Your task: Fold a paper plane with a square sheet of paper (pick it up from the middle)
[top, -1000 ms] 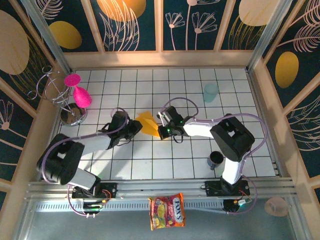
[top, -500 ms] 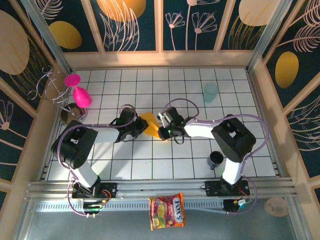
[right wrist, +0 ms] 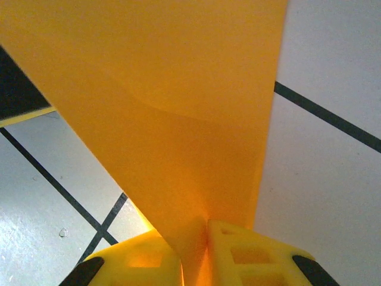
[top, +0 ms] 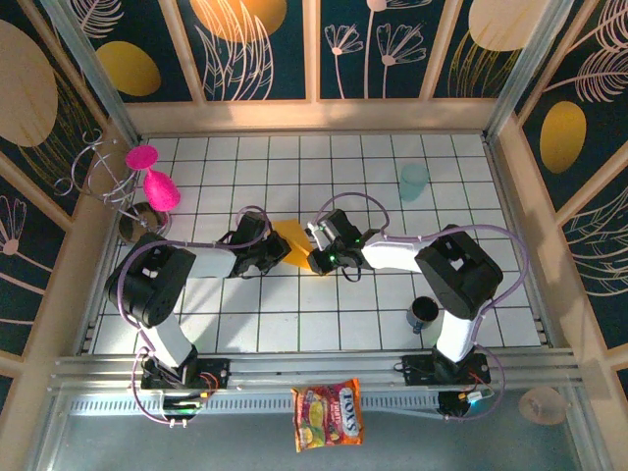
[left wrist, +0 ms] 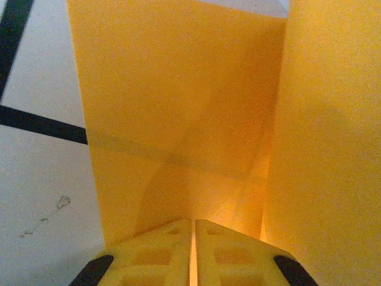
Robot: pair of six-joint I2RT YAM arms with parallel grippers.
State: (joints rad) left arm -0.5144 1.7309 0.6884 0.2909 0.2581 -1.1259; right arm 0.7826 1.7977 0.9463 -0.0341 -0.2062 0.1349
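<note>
looking down from above, one paper (top: 292, 238) sat near the middle of the table (top: 392, 324), a little left of centre, partly folded and lifted off the tiles. the left gripper (top: 274, 252) met its left side and the right gripper (top: 317, 259) its near right corner. the two arms reached in from opposite sides, probably so one end could be steadied while the other was creased. around it were one pink glass (top: 160, 190) by the left edge, one pale cup (top: 414, 182) toward the far right corner, one dark mug (top: 424, 312) near the near edge on the right, and one snack packet (top: 329, 414) beyond the near edge, all well apart from the work.

from the left wrist, the paper (left wrist: 178, 107) showed as two flaps meeting in a crease, one lying low, one upright at the right. the jaws of the left gripper (left wrist: 193, 223) were pressed together with just a thin glowing slit, seemingly pinching the paper's near edge.

from the right wrist, the paper (right wrist: 166, 89) rose as a tall folded flap and ran down between the jaws of the right gripper (right wrist: 199, 229), which were slightly open around it, keeping the fold upright.
</note>
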